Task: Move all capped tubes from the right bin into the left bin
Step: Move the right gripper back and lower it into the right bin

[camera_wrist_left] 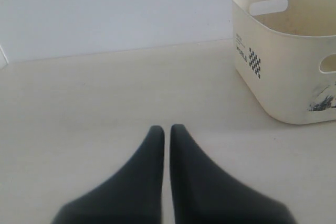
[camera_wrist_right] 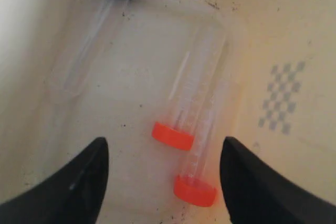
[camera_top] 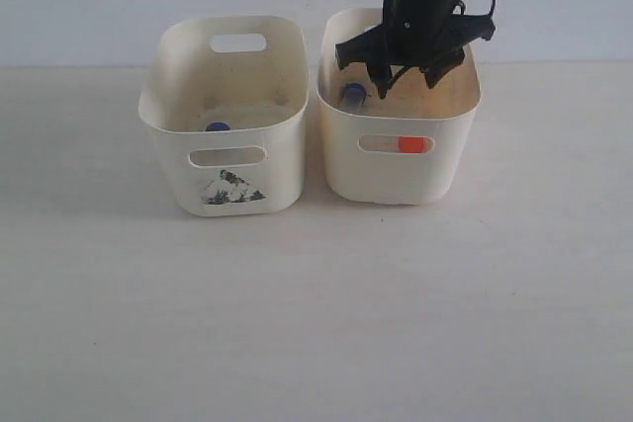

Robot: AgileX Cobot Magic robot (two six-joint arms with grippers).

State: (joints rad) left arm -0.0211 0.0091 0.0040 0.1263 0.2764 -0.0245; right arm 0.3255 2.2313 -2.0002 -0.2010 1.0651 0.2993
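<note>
The right bin (camera_top: 440, 170), plain-fronted, stands beside the left bin (camera_top: 170, 160) with its black mountain print. My right gripper (camera_top: 406, 82) hangs open just inside the right bin's top. In the right wrist view, the open right gripper (camera_wrist_right: 165, 144) straddles two orange-capped tubes (camera_wrist_right: 185, 109) (camera_wrist_right: 201, 161) lying side by side on the bin floor. A blue-capped tube (camera_wrist_right: 88, 43) leans in the bin's corner; its cap (camera_top: 353, 94) shows in the exterior view. An orange cap (camera_top: 412, 144) shows through the front slot. One blue cap (camera_top: 218, 127) lies in the left bin. My left gripper (camera_wrist_left: 167, 129) is shut and holds nothing.
The bins sit close together on a pale tabletop (camera_top: 316, 313). In the left wrist view, the left bin (camera_wrist_left: 278, 61) stands off to one side over bare table, with a white wall (camera_wrist_left: 105, 9) behind. A checker print (camera_wrist_right: 281, 98) marks the right bin's inner wall.
</note>
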